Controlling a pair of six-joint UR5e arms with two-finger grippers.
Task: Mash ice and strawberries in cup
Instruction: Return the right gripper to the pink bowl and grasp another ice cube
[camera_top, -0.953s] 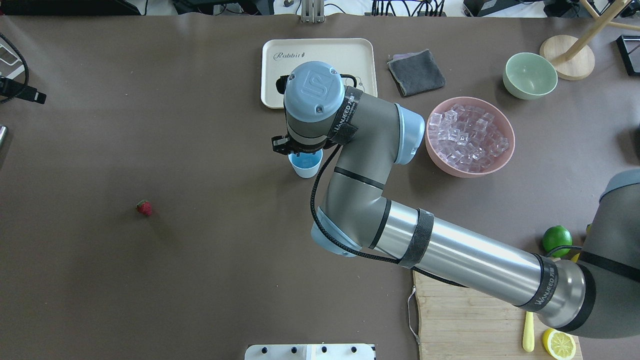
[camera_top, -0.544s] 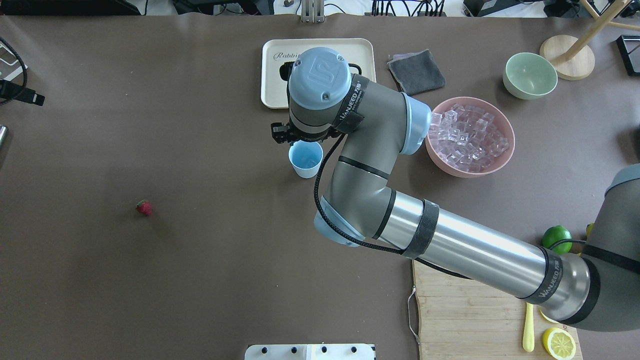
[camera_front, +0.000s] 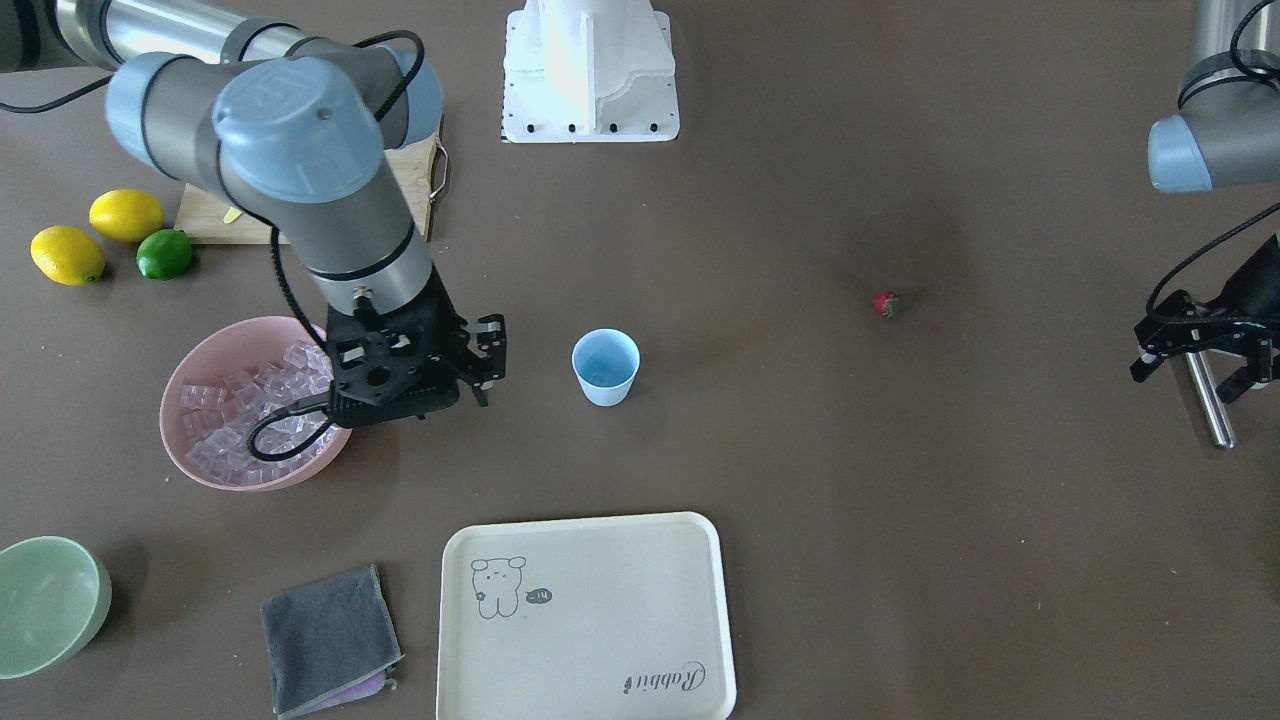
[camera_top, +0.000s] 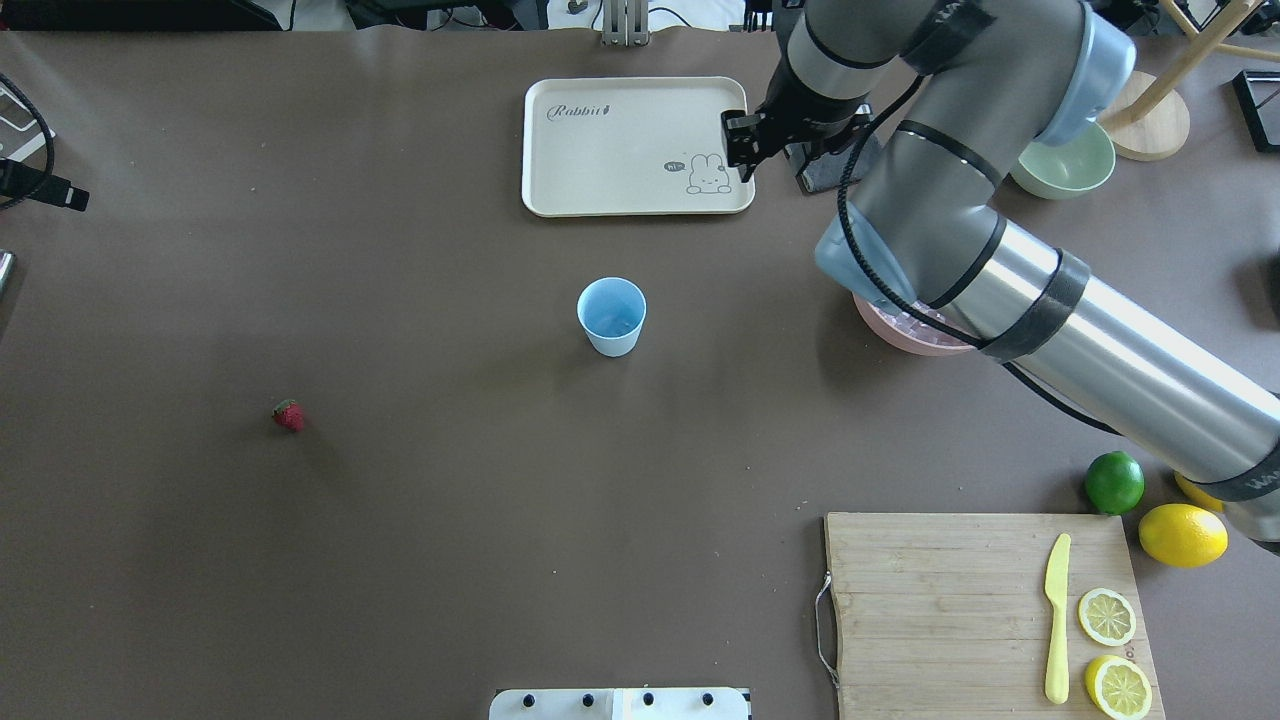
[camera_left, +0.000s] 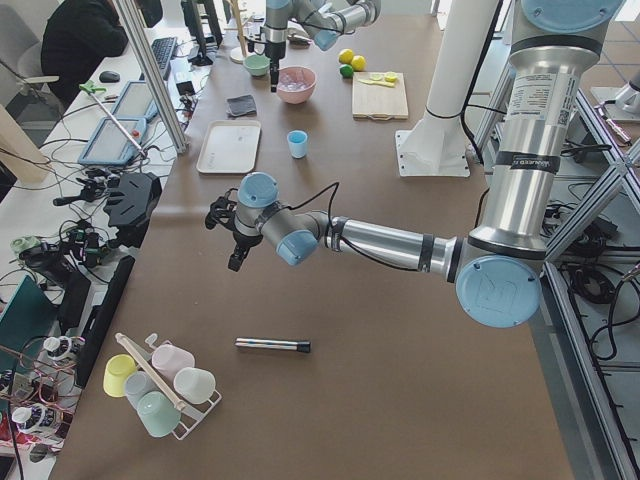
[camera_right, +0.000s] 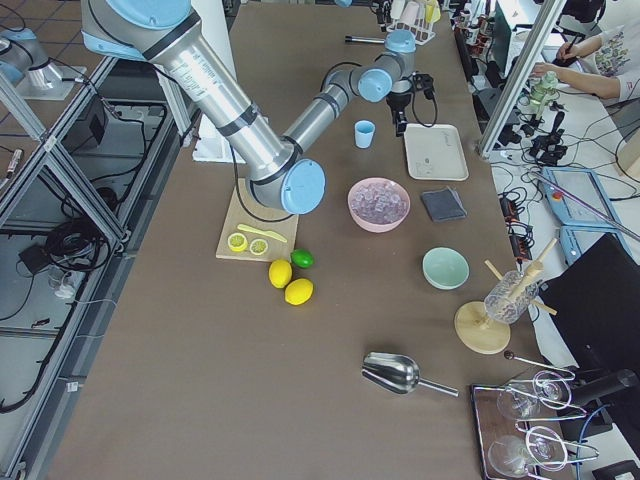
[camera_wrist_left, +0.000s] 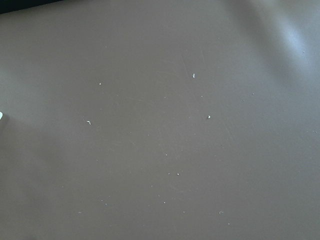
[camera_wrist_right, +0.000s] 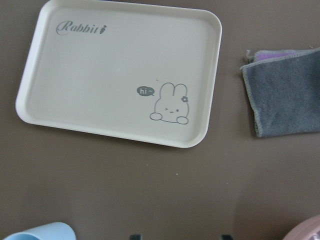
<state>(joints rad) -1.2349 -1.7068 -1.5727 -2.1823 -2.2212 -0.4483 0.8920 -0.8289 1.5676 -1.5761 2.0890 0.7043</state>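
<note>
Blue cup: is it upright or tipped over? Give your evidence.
Upright: the cup stands on its base, open mouth facing up.

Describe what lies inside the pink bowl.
Clear ice cubes fill the pink bowl. The right gripper and its wrist cover one side of the bowl, hiding whatever lies there.

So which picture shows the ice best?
Exterior right: the ice lies fully uncovered in its bowl. Front-facing shows bigger cubes, but the right gripper hides some. Overhead, the right arm covers nearly all. Exterior left shows it tiny. The wrist views show at most a sliver.
</note>
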